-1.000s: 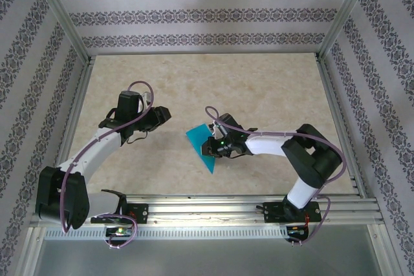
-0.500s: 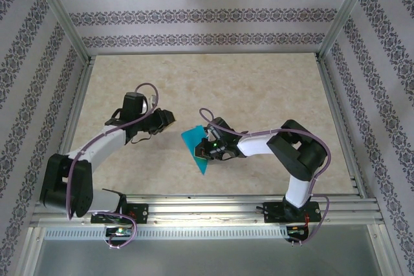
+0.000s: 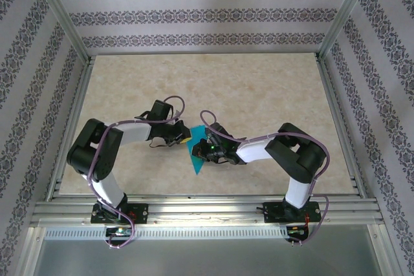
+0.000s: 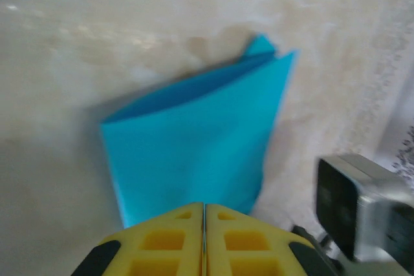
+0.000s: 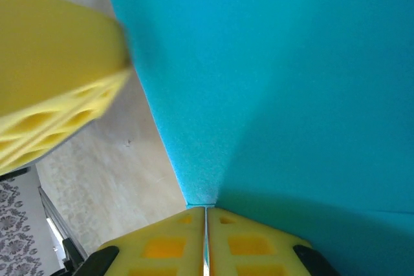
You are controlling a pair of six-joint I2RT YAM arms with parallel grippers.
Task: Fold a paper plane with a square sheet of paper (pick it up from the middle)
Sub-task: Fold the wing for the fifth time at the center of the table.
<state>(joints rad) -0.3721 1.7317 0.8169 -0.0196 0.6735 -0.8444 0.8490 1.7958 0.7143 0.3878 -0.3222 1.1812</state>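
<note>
Swinging in from the left over the last second, the left gripper [image 3: 184, 139] is now pinching fully shut on what looks like the near edge of the square sheet of paper [image 4: 194, 140]. The right gripper [image 5: 206, 211] is clamping the opposite side, fingers together. The sheet is resting doubled between the 2 grippers, on the table's [image 3: 259, 95] front middle. Several folds are showing; the pointed nose is already folded.

The left arm [image 3: 123, 135] and right arm [image 3: 259, 150] are showing white links between bulky black joints. Purple cables [image 3: 173, 98] are looping along each. A green light [image 3: 212, 148] is glowing on the right arm. The left gripper [image 4: 204, 206] and right gripper [image 5: 206, 209] are showing yellow fingers [image 4: 162, 240] with square recesses and black bases.
</note>
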